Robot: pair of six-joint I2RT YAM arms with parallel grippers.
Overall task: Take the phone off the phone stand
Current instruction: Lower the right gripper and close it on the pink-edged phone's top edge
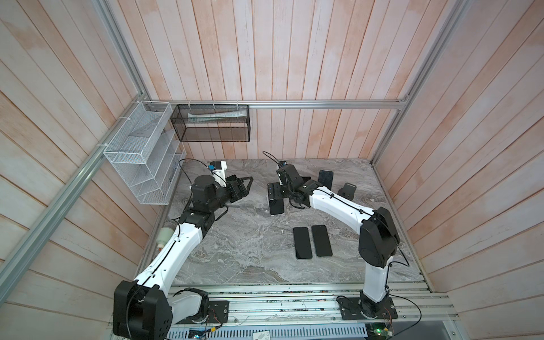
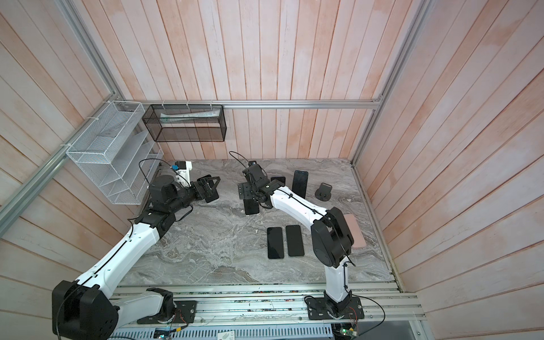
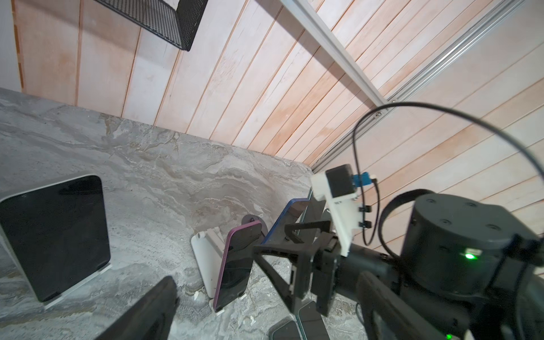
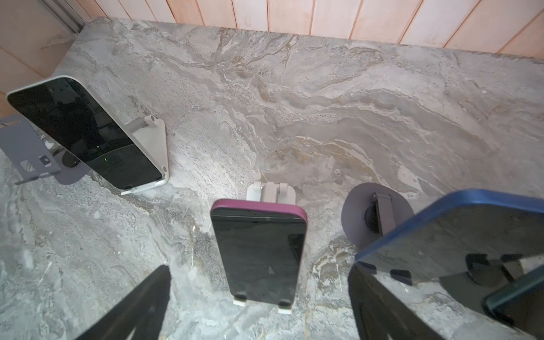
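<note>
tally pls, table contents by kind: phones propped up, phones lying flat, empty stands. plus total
Propped phones: 4 (silver phone, purple phone, blue phone, tall phone)
Flat phones: 3 (two dark phones, pink phone)
Empty stands: 2 (grey stand, dark stand)
Total: 9

**Four phones stand on the grey surface**

On the marbled surface a silver-edged phone stands apart from the others, with its dark screen toward the camera. A purple phone leans on a white stand, and just behind it a blue phone is tilted too. The right gripper is beside these two with its black fingers apart. I cannot tell if they touch a phone. Very close to the camera are two dark fingers. Behind is a plank wall.
</note>
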